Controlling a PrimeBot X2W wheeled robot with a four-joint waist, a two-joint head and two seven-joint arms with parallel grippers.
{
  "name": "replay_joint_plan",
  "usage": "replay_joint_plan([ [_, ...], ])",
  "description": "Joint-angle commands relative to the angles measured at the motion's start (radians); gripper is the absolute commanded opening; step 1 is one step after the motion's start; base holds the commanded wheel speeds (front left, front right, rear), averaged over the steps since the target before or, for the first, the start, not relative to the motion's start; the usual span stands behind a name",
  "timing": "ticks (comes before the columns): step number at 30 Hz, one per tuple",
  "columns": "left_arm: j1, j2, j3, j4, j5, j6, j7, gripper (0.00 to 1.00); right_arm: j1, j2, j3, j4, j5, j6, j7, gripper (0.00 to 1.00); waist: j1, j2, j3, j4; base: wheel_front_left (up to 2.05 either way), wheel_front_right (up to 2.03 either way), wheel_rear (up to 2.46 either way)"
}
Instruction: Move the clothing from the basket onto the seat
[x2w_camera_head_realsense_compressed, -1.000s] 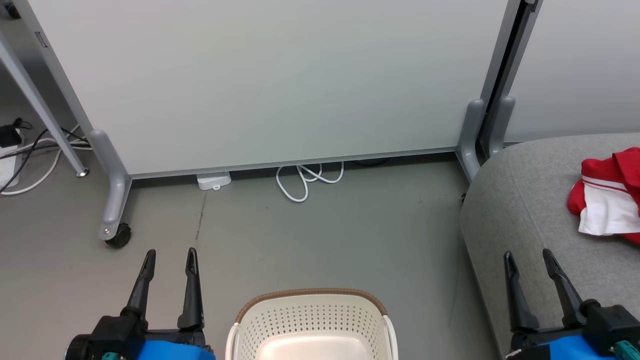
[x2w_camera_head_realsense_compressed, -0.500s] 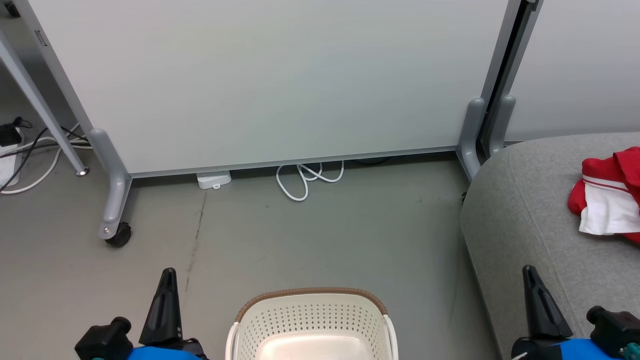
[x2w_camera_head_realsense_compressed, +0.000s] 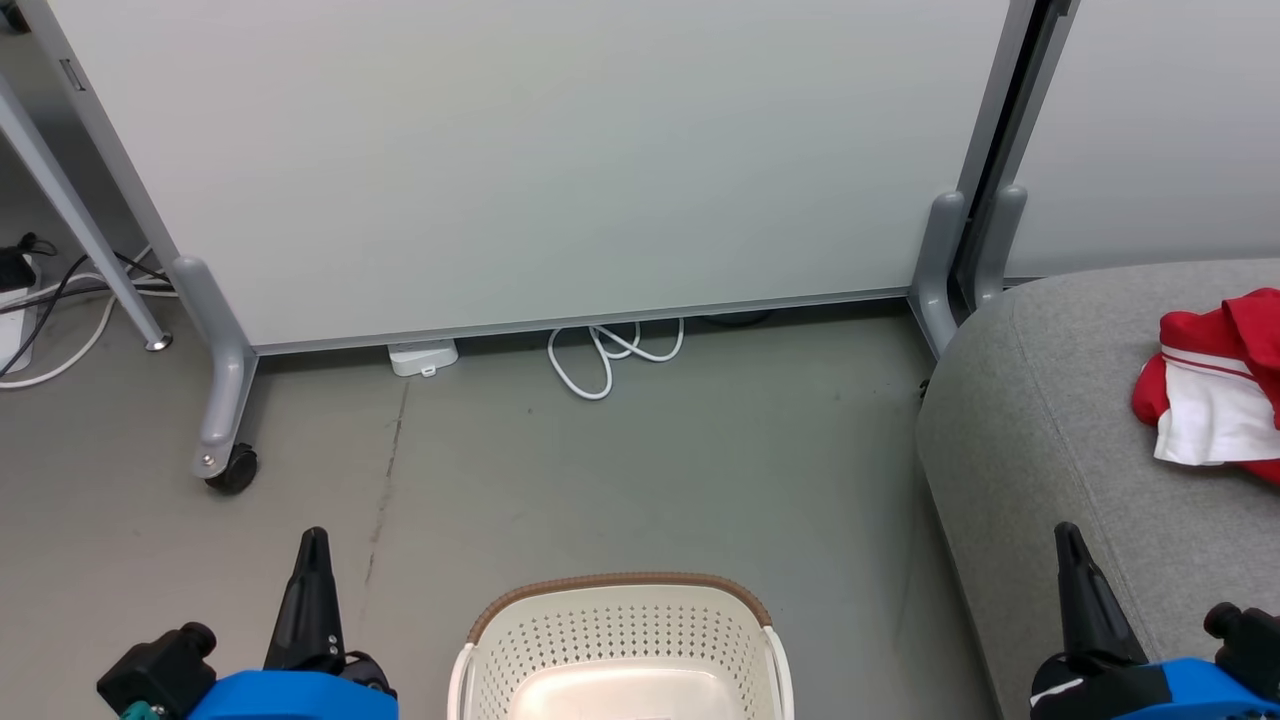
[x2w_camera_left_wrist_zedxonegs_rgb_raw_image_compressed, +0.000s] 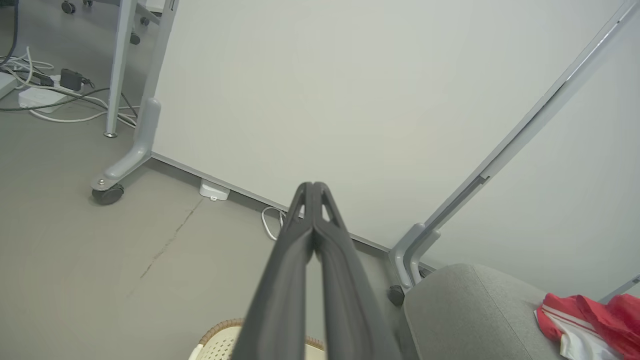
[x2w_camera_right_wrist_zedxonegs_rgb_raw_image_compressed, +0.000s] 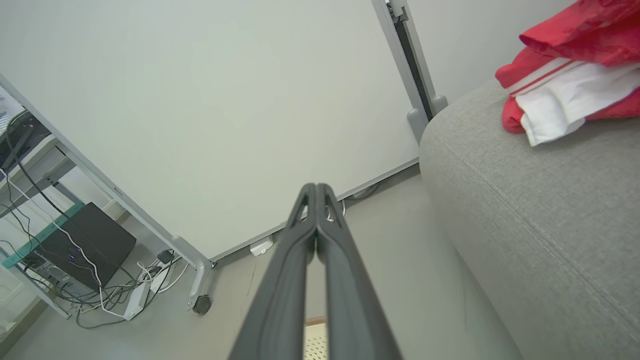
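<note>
Red fabric with white trim, the bright red soft clothing (x2w_camera_head_realsense_compressed: 1215, 385) with one white panel showing, lies bunched on the large grey upholstered seat (x2w_camera_head_realsense_compressed: 1050, 420). It sits well in from the rounded corner, so I would not expect it to slide off.

The oval cream-white perforated plastic basket with the brown braided rim (x2w_camera_head_realsense_compressed: 620, 635) stands on the grey floor (x2w_camera_head_realsense_compressed: 650, 470) between the two arms. What I can see of its inside is bare (the near half is cut off in the head view, so a last garment could hide there).

The left fingers (x2w_camera_head_realsense_compressed: 315, 545) are pressed tight together with nothing between them, and the right fingers (x2w_camera_head_realsense_compressed: 1068, 540) are the same, shut and empty.

The risks look small. The right arm hangs just beside the seat's front edge, so a careless swing could drag on the upholstery. If the base rolls forward, the looped white cable (x2w_camera_head_realsense_compressed: 610, 360) and the black castor (x2w_camera_head_realsense_compressed: 232, 468) under the white partition panel (x2w_camera_head_realsense_compressed: 520, 170) are there to snag.

Otherwise there is open floor ahead of the basket and to its left — plenty of room for the arms.
</note>
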Motion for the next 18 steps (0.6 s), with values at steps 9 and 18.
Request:
replay_joint_plan([
  [9,-0.052,0.003,0.023,-0.003,-0.151,-0.003,0.037,0.00,-0.051,-0.004,-0.008,-0.002,0.160,0.000,0.040,0.00,-0.0001,-0.0001,0.003,-0.004,0.00,0.00,0.00],
  [18,-0.068,0.003,0.036,0.005,-0.272,-0.004,0.069,0.00,-0.066,-0.004,-0.012,0.007,0.285,0.000,0.071,0.00,-0.0001,-0.0001,0.006,-0.009,0.00,0.00,0.00],
])
